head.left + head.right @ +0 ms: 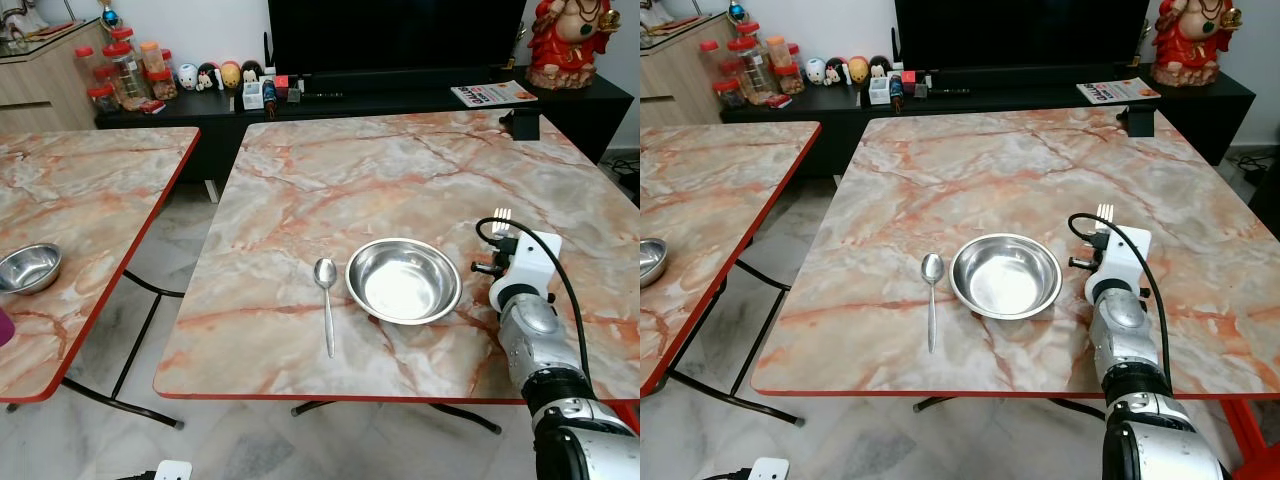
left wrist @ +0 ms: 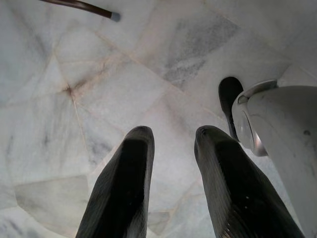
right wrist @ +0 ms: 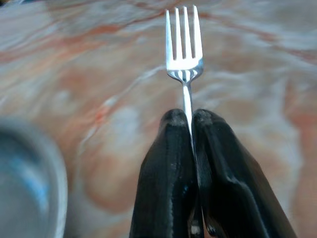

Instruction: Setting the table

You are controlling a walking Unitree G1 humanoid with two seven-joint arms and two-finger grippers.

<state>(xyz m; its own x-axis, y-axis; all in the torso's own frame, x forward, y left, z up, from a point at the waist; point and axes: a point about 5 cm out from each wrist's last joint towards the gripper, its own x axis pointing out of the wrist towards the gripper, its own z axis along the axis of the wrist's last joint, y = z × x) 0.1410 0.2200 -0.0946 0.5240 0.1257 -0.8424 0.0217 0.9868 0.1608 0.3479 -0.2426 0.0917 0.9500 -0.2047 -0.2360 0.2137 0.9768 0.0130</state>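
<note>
Right end effector (image 3: 192,124) pinches a fork (image 3: 184,44) by its handle, tines pointing away, over the marble tabletop (image 1: 400,170) just right of the steel bowl (image 1: 403,280). A spoon (image 1: 326,300) lies just left of that bowl. Left end effector (image 2: 173,144) hangs above the floor, fingers parted.

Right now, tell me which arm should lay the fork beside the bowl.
Right. Its end effector is shut on the fork, over the table just right of the bowl. The left end effector hangs open and holds nothing, over the floor.
</note>
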